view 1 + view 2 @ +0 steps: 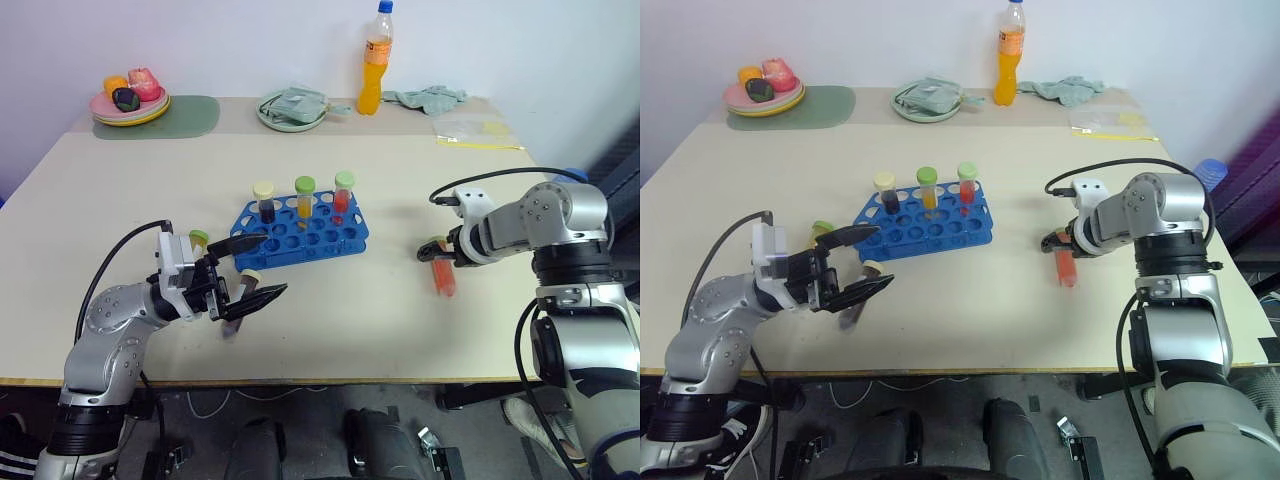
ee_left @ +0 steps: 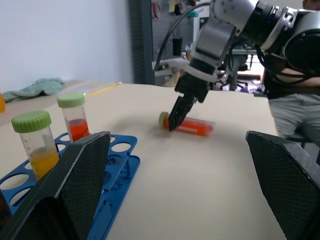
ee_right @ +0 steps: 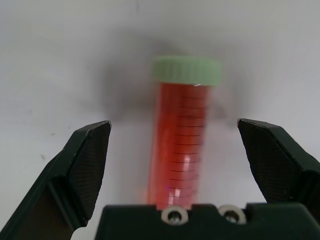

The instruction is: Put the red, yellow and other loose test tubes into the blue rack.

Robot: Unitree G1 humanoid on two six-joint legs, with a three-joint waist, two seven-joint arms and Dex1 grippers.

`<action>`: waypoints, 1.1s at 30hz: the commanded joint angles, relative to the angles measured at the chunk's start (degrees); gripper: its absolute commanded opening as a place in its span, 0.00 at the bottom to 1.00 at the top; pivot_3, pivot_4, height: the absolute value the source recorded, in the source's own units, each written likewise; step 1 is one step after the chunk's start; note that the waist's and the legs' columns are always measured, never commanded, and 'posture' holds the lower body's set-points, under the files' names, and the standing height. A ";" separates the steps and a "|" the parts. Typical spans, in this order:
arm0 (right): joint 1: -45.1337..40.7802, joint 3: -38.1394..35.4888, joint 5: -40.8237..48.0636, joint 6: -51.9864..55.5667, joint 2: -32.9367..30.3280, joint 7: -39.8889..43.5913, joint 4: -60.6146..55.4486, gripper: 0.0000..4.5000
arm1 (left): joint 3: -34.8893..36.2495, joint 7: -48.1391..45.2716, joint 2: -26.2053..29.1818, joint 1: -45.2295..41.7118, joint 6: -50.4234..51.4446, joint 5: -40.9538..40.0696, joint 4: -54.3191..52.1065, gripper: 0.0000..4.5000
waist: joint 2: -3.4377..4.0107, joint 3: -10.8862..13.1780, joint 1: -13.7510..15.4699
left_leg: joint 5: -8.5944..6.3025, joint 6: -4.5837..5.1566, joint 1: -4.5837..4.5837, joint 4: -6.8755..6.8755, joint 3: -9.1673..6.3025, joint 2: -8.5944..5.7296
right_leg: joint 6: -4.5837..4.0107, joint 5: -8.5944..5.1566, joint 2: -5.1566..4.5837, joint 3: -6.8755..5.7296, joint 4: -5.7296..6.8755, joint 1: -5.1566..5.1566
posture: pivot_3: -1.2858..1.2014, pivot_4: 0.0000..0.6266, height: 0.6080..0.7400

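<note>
Beige table (image 1: 400,320) against white wall. Blue rack (image 1: 300,232) sat mid-table w/ 3 capped tubes upright in back row: dark, yellow, red. Right hand (image 3: 172,145) wide open, fingers straddling red tube (image 3: 182,150) w/ green cap lying flat on table, not gripped. Left hand (image 1: 258,268) open, empty, near rack's front-left; another loose tube (image 1: 242,300) lay under it.
</note>
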 commanded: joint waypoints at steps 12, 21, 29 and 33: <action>0.68 0.28 -2.00 0.33 0.10 -2.81 -5.49 0.26 | 1.34 1.63 1.11 0.22 -0.44 -0.77 -2.14 1.00 | 0.01 0.00 -0.11 | 0.00 0.00 -0.02 0.00 -0.02 0.01 | -0.01 0.00 0.01 -0.03 -0.02 -0.02 | 0.52 0.24 1.00; 13.26 -11.03 -1.13 -18.01 4.03 8.55 -35.85 0.26 | 1.50 0.20 2.05 -2.59 -0.73 -0.71 0.73 1.00 | -0.03 -0.04 0.35 | -0.01 0.02 -0.10 -0.04 -0.13 0.04 | 0.12 0.06 0.04 -0.15 -0.08 -0.06 | 0.52 0.24 1.00; 32.54 -3.66 -13.06 -58.89 16.90 17.02 -48.68 0.26 | 2.23 -3.31 3.41 -6.53 -0.97 -0.66 7.43 1.00 | 0.05 -0.02 -0.44 | -0.04 0.08 -0.08 -0.01 -0.08 0.03 | 0.31 0.19 0.03 -0.15 -0.36 0.08 | 0.52 0.24 1.00; 32.94 4.79 -24.77 -78.43 22.15 17.82 -40.49 0.26 | 2.51 -5.33 4.71 -8.05 -0.49 -0.54 9.76 1.00 | 0.07 -0.01 -0.68 | -0.04 0.07 -0.02 0.01 -0.11 0.03 | 0.14 0.10 0.05 -0.16 -0.30 0.11 | 0.52 0.24 1.00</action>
